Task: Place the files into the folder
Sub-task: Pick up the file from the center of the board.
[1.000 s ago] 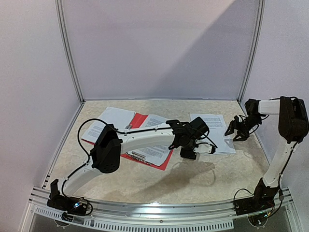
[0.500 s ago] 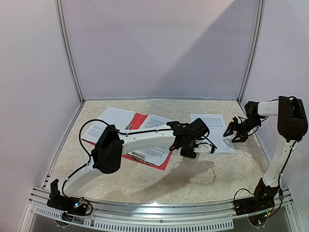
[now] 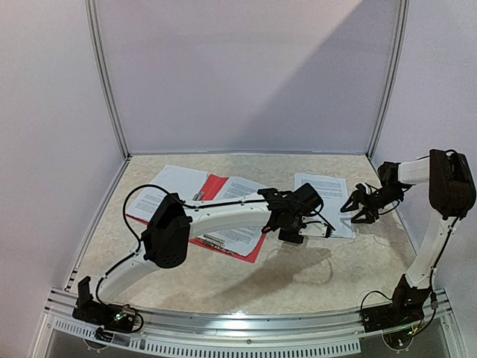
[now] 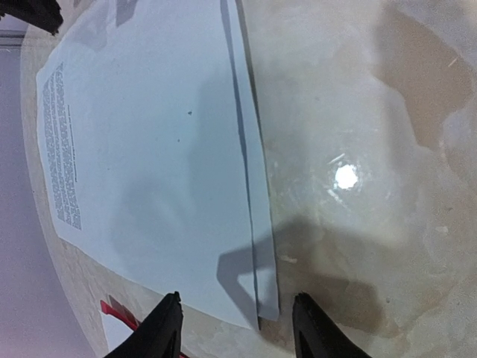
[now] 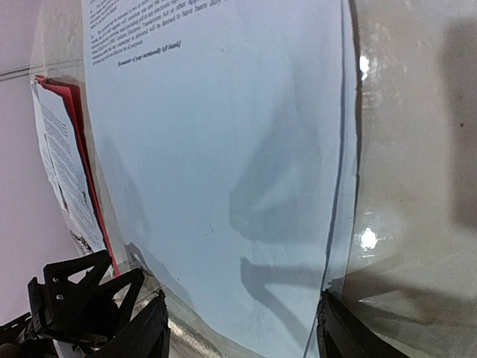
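Beige marbled counter [image 3: 298, 280], pale wall panels [image 3: 246, 74] on three sides. Red folder [image 3: 217, 184] lies open at left, with sheets on it. Loose files [image 3: 322, 186] lie flat right of it. Left claw [image 4: 235, 317] is spread over their near corner, right claw [image 5: 242, 321] spread over their right edge.

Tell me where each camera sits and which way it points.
Top: above and behind, facing down at the table; left arm and right arm show.
Left wrist: on the left arm, over the loose sheets' corner; its fingers show.
Right wrist: on the right arm, over the same sheets; its fingers show.
Both wrist views share the sheets and red folder.
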Robot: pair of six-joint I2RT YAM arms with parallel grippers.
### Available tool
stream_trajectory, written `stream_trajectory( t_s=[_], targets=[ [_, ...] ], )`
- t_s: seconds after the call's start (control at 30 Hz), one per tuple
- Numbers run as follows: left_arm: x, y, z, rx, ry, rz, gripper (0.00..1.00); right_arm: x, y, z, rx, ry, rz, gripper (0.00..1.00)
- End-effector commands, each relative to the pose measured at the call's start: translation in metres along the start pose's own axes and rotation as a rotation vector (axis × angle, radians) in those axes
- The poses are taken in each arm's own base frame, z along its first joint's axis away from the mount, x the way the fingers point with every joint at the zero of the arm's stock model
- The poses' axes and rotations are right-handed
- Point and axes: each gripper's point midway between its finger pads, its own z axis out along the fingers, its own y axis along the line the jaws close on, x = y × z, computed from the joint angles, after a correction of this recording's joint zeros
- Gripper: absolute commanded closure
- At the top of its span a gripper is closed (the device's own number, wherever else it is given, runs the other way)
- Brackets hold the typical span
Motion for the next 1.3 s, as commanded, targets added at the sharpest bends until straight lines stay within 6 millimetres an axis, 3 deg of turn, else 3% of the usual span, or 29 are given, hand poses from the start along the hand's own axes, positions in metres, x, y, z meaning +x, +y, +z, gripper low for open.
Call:
stream_trajectory(
  t_s=[0.0, 0.37, 0.67, 0.8, 0.97, 1.13, 1.27],
  targets=[
    [0.002, -0.015, 0.016, 0.024, 0.009, 0.024, 0.50, 0.001, 0.011, 0.002, -0.068, -0.007, -0.004, 0.33],
    [-0.001, -0.019, 0.019, 0.037, -0.006, 0.044, 0.52, -0.005, 0.007, 0.005, -0.061, -0.025, 0.017, 0.33],
    [-0.002, -0.019, 0.022, 0.005, 0.004, 0.062, 0.52, -0.011, -0.019, -0.003, 0.121, -0.071, 0.034, 0.29],
    [-0.003, -0.021, 0.022, 0.015, 0.001, 0.068, 0.52, -0.026, -0.007, -0.008, 0.097, -0.086, 0.002, 0.28],
    [-0.002, -0.021, 0.022, 0.011, 0.005, 0.070, 0.52, -0.060, 0.003, -0.014, 0.092, -0.119, -0.033, 0.29],
    [-0.001, -0.021, 0.023, 0.008, 0.009, 0.072, 0.52, -0.082, 0.000, -0.007, 0.106, -0.105, -0.022, 0.29],
    [-0.001, -0.020, 0.023, 0.002, 0.011, 0.071, 0.52, -0.086, -0.012, -0.001, 0.144, -0.093, -0.007, 0.26]
  ],
)
